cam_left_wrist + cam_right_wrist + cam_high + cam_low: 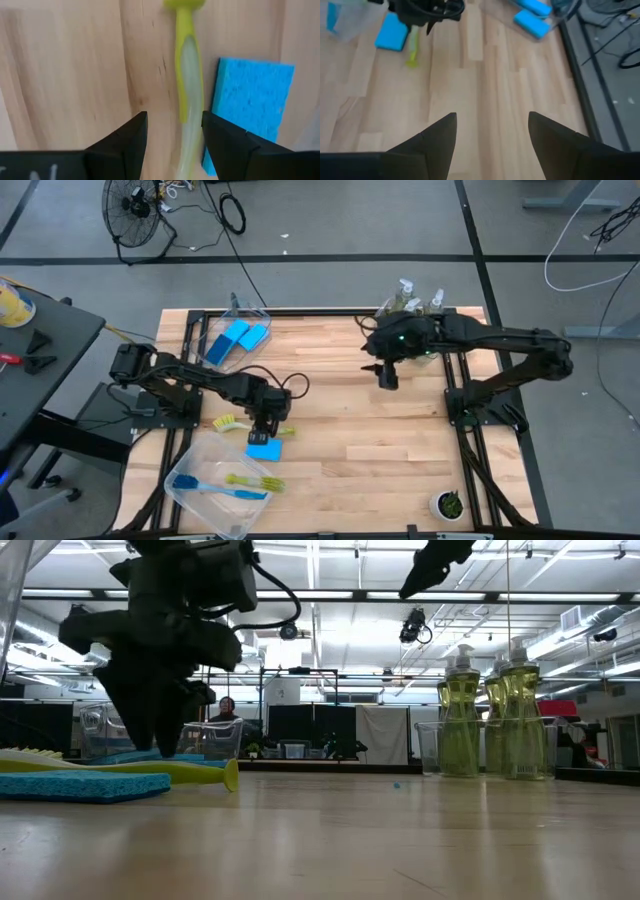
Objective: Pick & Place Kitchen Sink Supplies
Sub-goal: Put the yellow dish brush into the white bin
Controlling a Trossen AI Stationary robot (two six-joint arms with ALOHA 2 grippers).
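Lying flat on the table (350,430), nearest the low camera, a blue sponge (85,786) is touching the handle of a yellow-green dish brush (187,95). Straddling that handle, the left gripper (172,132) is hanging with its fingers spread, one on either side, not pinching it. Well to the right of the brush, the right gripper (490,132) is hovering spread above bare wood, beside the soap bottles (490,720).

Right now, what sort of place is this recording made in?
Most likely a robotics lab or workshop, not a kitchen: the wooden table stands on grey concrete floor with loose cables and a floor fan, and the low view shows ceiling strip lights and monitors behind.
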